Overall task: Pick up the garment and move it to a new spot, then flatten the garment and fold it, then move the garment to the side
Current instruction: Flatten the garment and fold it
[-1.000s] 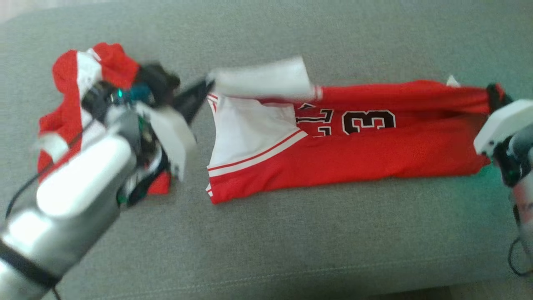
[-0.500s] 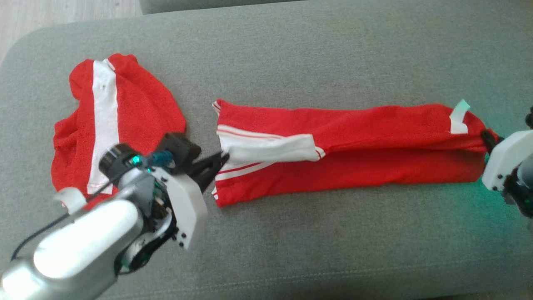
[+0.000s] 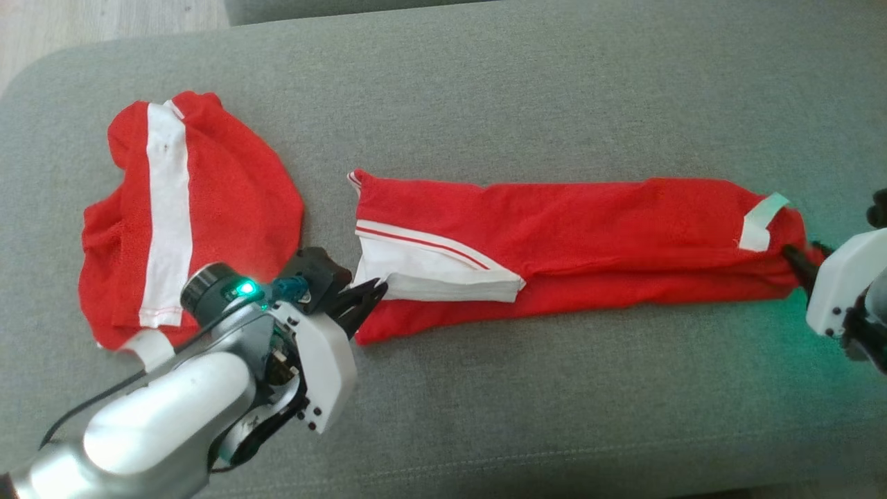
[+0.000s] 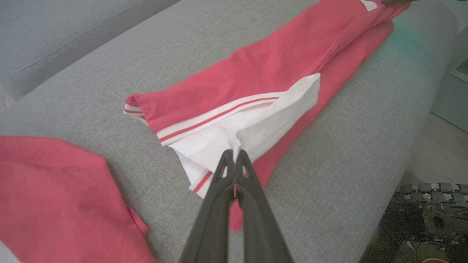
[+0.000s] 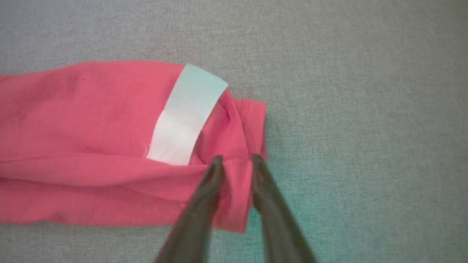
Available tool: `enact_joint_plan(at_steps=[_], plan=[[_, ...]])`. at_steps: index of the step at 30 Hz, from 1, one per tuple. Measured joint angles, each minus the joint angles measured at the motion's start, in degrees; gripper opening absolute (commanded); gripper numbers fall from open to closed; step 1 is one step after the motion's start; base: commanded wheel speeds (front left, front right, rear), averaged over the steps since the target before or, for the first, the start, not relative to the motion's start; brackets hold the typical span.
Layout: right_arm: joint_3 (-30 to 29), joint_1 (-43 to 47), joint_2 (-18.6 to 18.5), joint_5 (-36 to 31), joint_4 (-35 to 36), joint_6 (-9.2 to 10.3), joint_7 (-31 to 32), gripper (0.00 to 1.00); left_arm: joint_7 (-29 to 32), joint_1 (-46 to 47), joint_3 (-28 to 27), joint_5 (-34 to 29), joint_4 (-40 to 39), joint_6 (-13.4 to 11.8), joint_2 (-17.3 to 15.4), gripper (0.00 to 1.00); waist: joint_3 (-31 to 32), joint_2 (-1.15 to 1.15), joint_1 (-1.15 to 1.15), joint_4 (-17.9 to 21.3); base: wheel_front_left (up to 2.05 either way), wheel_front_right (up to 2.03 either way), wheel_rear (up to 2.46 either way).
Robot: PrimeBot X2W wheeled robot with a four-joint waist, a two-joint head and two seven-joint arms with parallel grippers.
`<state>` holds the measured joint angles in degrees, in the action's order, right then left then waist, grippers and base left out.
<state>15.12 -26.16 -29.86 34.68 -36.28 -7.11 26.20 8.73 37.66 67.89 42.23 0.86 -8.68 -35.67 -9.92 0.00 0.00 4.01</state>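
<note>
Fold is down now: a second ago the left pincer (image 3: 378, 285) held the white edge up with the number showing. Now the number is covered and the top layer lies flat.

Left pincer: tips together, clamped on the white panel (image 3: 436, 281) at the jersey's (image 3: 610, 222) end. Its wrist view shows the cloth nipped right at the tips.

Right pincer (image 3: 793, 258): at the opposite end, fingers apart astride the red hem. Cloth sits between them but isn't squeezed. Reads as a release.

Jersey runs as one long narrow strip from the left pincer's tips across to the right pincer's tips, flat on the sofa (image 3: 520, 416). White tag (image 3: 759, 225) lies on the red cloth just short of the right pincer's tips.

Step, my read: lengthwise fold is laid and the let-go is under way. Next, the left pincer opens and backs straight off without dragging the panel. Then the strip gets folded end to end, which needs a fresh grip through both layers at one end.

Around: other red cloth (image 3: 229, 194) lies just beside and behind the left pincer's wrist, apart from the jersey. It could snag on the arm's retreat, and it takes up room on that side for the final move aside. Panel edge isn't square with the red layer, so it may want a tug.
</note>
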Motion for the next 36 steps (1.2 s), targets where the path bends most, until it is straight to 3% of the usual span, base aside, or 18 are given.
enact_joint_plan(at_steps=[1,6,12,16,18,21,26,31,36], plan=[[0.0,0.0,0.0,0.0,0.0,0.0,0.0,1.0,0.0,0.0,0.0,0.0,0.0,0.0,0.0,1.0,0.0,0.0,0.0,0.0,0.0,0.0,0.0],[-4.6,0.18,0.45,0.04,2.77,0.0,-2.45,1.0,-3.68,-0.14,-1.11,-0.7,2.4,-2.31,1.99,1.0,0.59,0.0,0.0,-0.32,0.0,0.0,0.0],[-8.49,2.38,2.77,2.64,11.21,0.0,-11.27,1.0,-11.82,-0.06,-5.92,-0.73,5.33,-6.13,6.71,1.0,1.66,0.0,0.0,-1.17,0.0,0.0,0.0],[-9.09,4.4,4.16,1.13,16.72,0.0,-19.3,1.0,-20.22,-0.4,-12.98,1.4,7.4,-10.89,9.99,1.0,2.44,0.0,0.0,-1.48,0.0,0.0,0.0],[-9.22,6.05,5.23,-2.79,19.46,0.0,-25.24,1.0,-22.99,-2.48,-18.13,1.89,8.06,-13.29,11.91,1.0,2.94,0.0,0.0,-1.67,0.0,0.0,0.0],[-9.48,8.04,6.77,-7.9,20.74,0.0,-30.38,1.0,-23.02,-6.71,-23.91,-2.09,7.45,-15.67,13.77,1.0,3.38,0.0,0.0,-1.94,0.0,0.0,0.0],[-10.47,11.98,11.39,-14.47,20.83,0.0,-35.28,1.0,-23.03,-16.23,-32.27,-11.11,3.89,-14.9,18.78,1.0,4.13,0.0,0.0,-2.31,0.0,0.0,0.0],[-12.7,14.27,14.84,-18.15,19.31,0.0,-36.48,1.0,-23.03,-24.53,-37.89,-17.97,2.58,-10.94,22.67,1.0,3.73,0.0,0.0,-2.66,0.0,0.0,0.0],[-14.5,14.2,16.06,-20.13,18.36,0.0,-36.85,1.0,-23.03,-26.14,-42.43,-21.39,3.25,-6.47,25.17,1.0,2.67,0.0,0.0,-3.09,0.0,0.0,0.0]])
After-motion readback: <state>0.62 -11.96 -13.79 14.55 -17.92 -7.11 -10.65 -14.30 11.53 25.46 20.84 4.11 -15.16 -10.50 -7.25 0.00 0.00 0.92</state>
